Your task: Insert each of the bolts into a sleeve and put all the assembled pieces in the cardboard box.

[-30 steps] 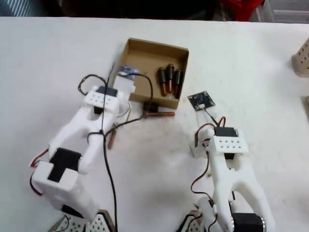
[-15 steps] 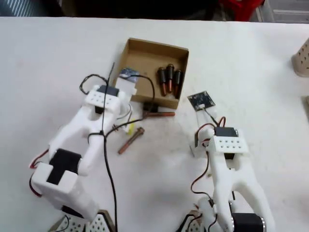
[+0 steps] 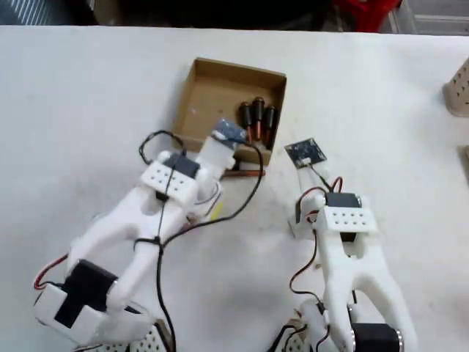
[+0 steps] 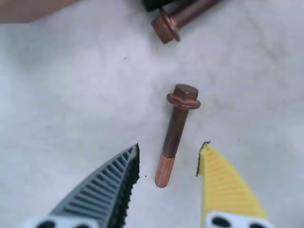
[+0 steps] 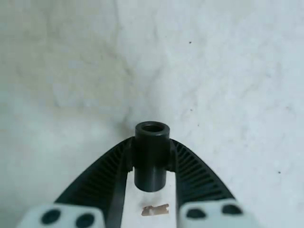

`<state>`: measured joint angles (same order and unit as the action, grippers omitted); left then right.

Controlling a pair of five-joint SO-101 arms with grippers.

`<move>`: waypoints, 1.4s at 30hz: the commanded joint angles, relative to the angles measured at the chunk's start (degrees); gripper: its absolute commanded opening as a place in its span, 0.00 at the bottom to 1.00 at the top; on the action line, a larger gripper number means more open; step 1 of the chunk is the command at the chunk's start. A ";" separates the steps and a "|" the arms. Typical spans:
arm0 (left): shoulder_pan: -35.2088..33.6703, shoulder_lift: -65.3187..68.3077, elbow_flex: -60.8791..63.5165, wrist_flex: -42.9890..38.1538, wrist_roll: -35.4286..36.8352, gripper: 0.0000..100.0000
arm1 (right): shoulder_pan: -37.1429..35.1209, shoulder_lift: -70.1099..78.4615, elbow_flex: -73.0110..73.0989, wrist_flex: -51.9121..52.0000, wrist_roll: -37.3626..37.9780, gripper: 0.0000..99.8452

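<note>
A copper bolt (image 4: 176, 135) lies on the bench (image 4: 71, 95) between the released left jaws, threaded end inward, untouched; right jaws clench a black sleeve (image 5: 151, 159).

Copper bolt A (image 4: 176, 135): hex flange head, threaded tip. Flat on desk (image 4: 71, 95); threaded end between tips of spread left jaws, touching neither; head points away from them.
Bolt B (image 4: 183, 19): same type, flat, farther out past bolt A's head, by front wall of cardboard box (image 3: 220, 81).
Sleeve (image 5: 151, 161): black cylinder, clamped between right jaws, open bore end just past tips.
Box open-topped, beyond left jaws; three assembled pieces (image 3: 257, 121) side by side inside.
</note>
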<state>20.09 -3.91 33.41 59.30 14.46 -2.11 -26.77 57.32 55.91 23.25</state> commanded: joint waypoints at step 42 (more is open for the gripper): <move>-13.14 5.05 0.09 -21.54 -4.92 0.02 | -3.74 -2.15 -0.62 -1.89 0.18 0.02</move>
<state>14.20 8.75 28.13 48.66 9.63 -3.16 -26.77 57.32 55.74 23.43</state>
